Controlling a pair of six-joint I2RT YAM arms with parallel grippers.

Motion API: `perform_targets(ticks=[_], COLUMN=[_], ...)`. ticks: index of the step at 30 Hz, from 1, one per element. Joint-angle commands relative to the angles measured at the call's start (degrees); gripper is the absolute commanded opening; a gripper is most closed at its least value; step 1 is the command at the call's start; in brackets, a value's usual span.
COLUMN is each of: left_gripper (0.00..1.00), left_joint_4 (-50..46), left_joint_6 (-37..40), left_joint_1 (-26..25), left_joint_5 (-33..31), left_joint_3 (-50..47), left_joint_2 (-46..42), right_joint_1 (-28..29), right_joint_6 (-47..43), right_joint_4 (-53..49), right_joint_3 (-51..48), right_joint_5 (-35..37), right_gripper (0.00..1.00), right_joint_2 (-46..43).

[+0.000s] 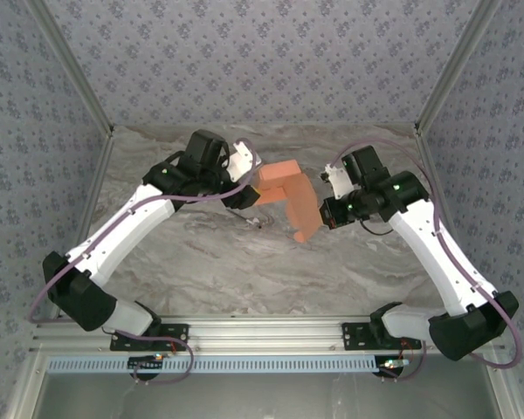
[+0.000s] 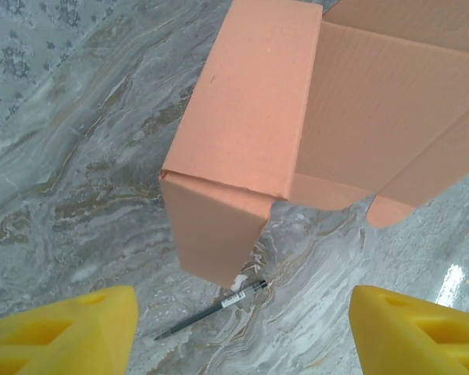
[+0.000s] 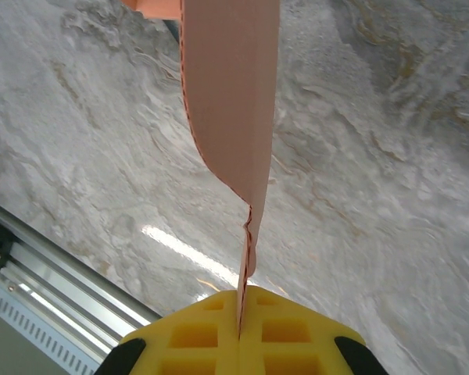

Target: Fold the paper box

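Pinched box (image 3: 230, 117) flap in right gripper (image 3: 238, 312); held left gripper (image 2: 242, 332) wide. Seemed light, floppy; best grasped along creases.

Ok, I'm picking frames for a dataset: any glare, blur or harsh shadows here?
Top external: even light, soft shadows under the paper box. Left wrist: small glare patch on the table at the right edge; fingers of the left gripper slightly soft, box sharp. Right wrist: bright glare streak on the table near the rail; the flap in the right gripper sharp.
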Motion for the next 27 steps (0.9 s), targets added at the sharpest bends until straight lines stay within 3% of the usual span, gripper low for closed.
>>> perform_targets(ticks=[1, 9, 20, 27], left_gripper=[0.72, 0.72, 0.70, 0.67], left_joint_4=[-3.11, -10.82, -13.04, -13.41], left_joint_6=[4.41, 8.84, 9.35, 9.44], left_joint_1=[-0.87, -2.18, -3.15, -3.24], left_joint_5=[1.66, 6.20, 8.24, 2.87], left_joint_3=[3.02, 12.15, 18.79, 21.34], left_joint_2=[0.02, 6.89, 14.71, 16.17], right_joint_1=[-0.39, -0.42, -0.42, -0.48], right_joint_6=[-3.84, -5.27, -5.28, -5.62], right_joint_4=[-4.97, -4.34, -3.99, -4.93], right_joint_3=[3.28, 4.81, 5.35, 5.03], right_joint_5=[3.23, 3.76, 3.32, 3.97], right_gripper=[0.00, 0.00, 0.00, 0.00], right_joint_2=[-0.89, -0.89, -0.89, -1.06])
